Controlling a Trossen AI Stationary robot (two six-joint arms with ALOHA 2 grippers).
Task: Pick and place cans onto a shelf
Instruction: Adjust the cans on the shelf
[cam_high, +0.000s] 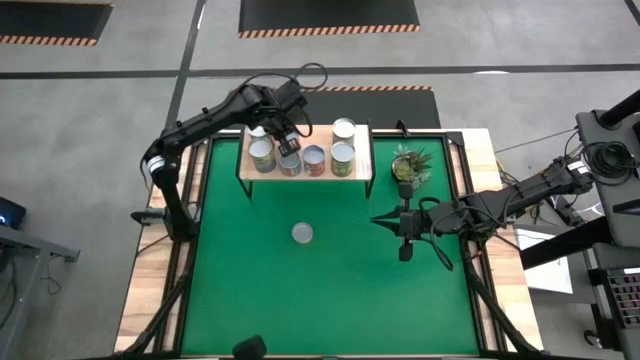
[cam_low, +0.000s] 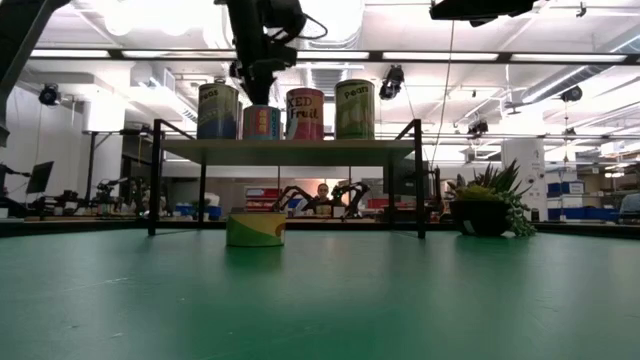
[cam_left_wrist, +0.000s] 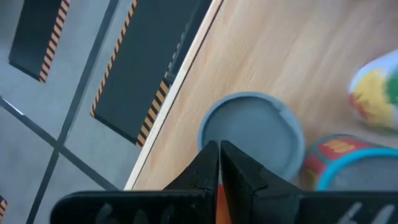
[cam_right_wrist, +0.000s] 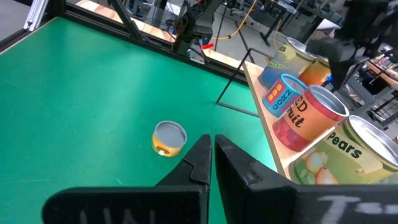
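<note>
Finishing placement, by the look of it: green table (cam_high: 330, 290), shelf (cam_high: 358, 172) at 12 o'clock carrying most cans (cam_high: 342, 158). Your left gripper (cam_high: 287, 141) hangs over shelf, fingers pinched shut, empty. Right gripper (cam_high: 379, 220) at 3 o'clock, shut, empty. Last can (cam_high: 302, 234) sits mid-table; neither gripper descends on it.

The big green table (cam_high: 330, 290) has wooden edges, and a low wooden shelf (cam_high: 361, 150) on thin black legs stands at its far end. Cans (cam_high: 342, 158) stand in a bunch on the shelf, and one grey can top (cam_left_wrist: 252, 134) sits just past the tips of the left fingers (cam_left_wrist: 208, 165). One short can (cam_high: 302, 234) sits alone on the green, out in front of the right fingers (cam_right_wrist: 199, 158), and a small potted plant (cam_high: 408, 166) stands beside the shelf.
</note>
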